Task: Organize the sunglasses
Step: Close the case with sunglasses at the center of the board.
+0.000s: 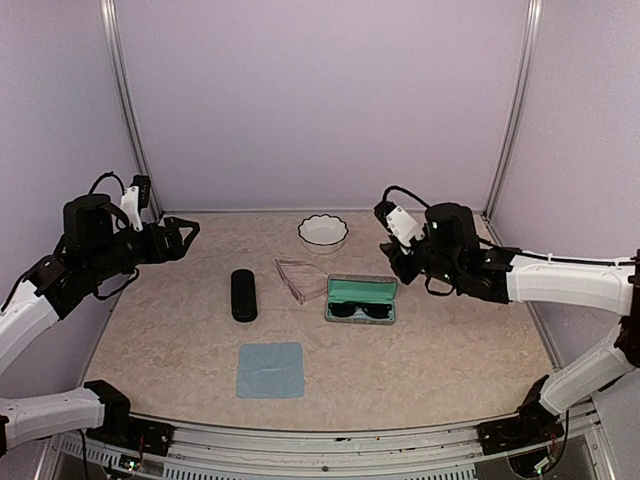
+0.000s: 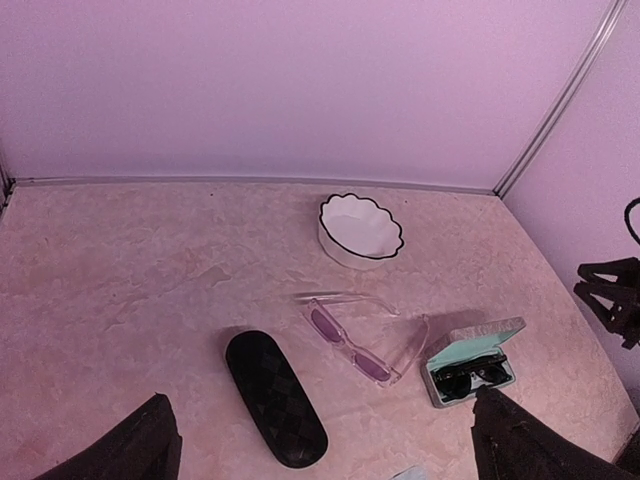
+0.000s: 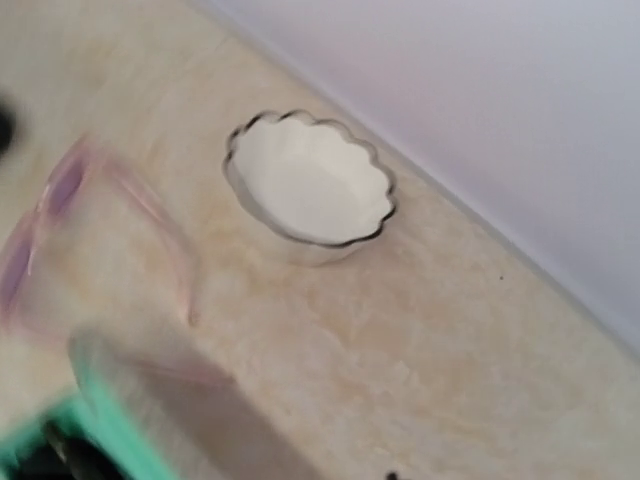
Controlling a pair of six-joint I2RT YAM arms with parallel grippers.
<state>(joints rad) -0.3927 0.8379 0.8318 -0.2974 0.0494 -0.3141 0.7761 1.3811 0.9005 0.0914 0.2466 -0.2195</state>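
My left hand [image 1: 186, 237] is wide open; my right hand [image 1: 392, 258] is partly open. The pink sunglasses [image 2: 350, 345] lie to its left: I judge the bridge the squarest grasp.

Table [image 1: 450, 340] bears bowl [image 1: 323, 231], cloth [image 1: 270, 369], black case [image 1: 243, 295], teal-lined case [image 1: 361, 290], pinkish glasses [image 1: 298, 276].

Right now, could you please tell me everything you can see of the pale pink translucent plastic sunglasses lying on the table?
The pale pink translucent plastic sunglasses have a slim clear-pink frame, two small purplish lenses and both arms unfolded. They rest on the marbled beige table, angled, before the white scalloped bowl, between the closed black oblong case and the open teal-lined case. One arm tip ends close to that case's lid; whether they touch I cannot tell. Nothing else touches them.
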